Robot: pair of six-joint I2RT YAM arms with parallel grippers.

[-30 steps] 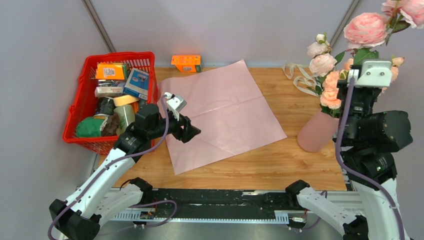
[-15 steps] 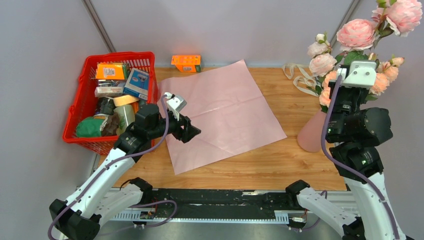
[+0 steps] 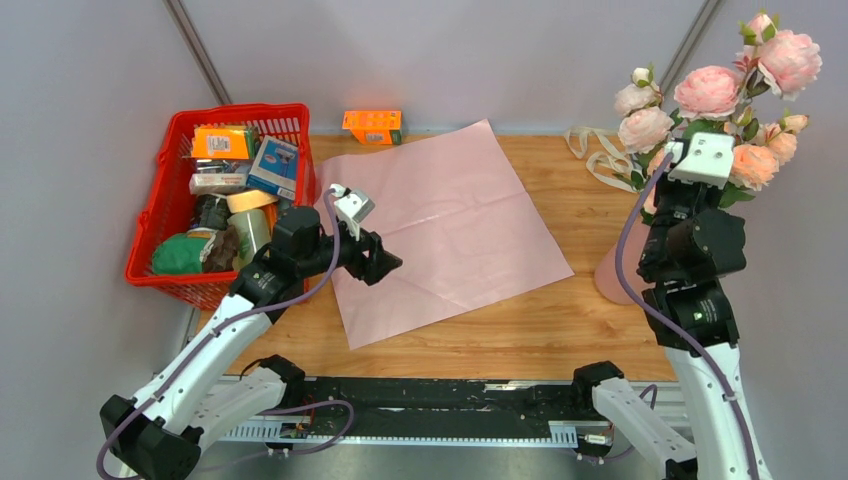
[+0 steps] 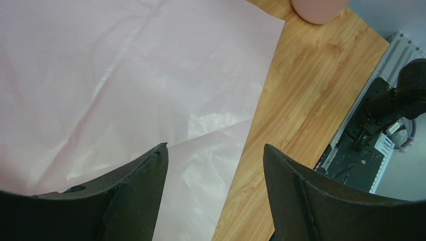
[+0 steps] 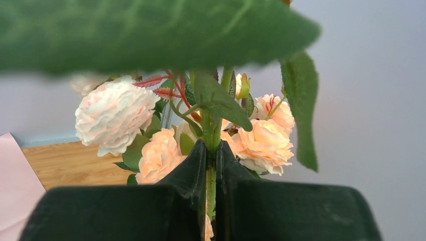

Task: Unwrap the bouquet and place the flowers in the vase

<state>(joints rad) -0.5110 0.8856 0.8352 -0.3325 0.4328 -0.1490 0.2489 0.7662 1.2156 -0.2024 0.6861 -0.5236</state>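
The bouquet's pink wrapping paper (image 3: 445,220) lies spread flat on the table, and its cream ribbon (image 3: 590,150) lies loose at the back right. My right gripper (image 5: 211,150) is shut on a green stem of the flowers (image 3: 710,90), holding peach-pink blooms (image 5: 263,143) high at the far right. The pink vase (image 3: 612,270) stands below them, mostly hidden behind my right arm. I cannot see where the stem ends. My left gripper (image 3: 385,262) hovers open over the paper's near edge (image 4: 201,165), holding nothing. The vase's base (image 4: 319,7) shows in the left wrist view.
A red basket (image 3: 165,150) full of groceries stands at the left. A small orange box (image 3: 372,125) sits at the back edge. Bare wood (image 4: 306,90) lies between the paper and the vase. The black mounting rail (image 3: 450,400) runs along the near edge.
My right arm has swung left and folded in, bringing the held flowers lower and closer over the vase. The left arm and the paper have not moved.
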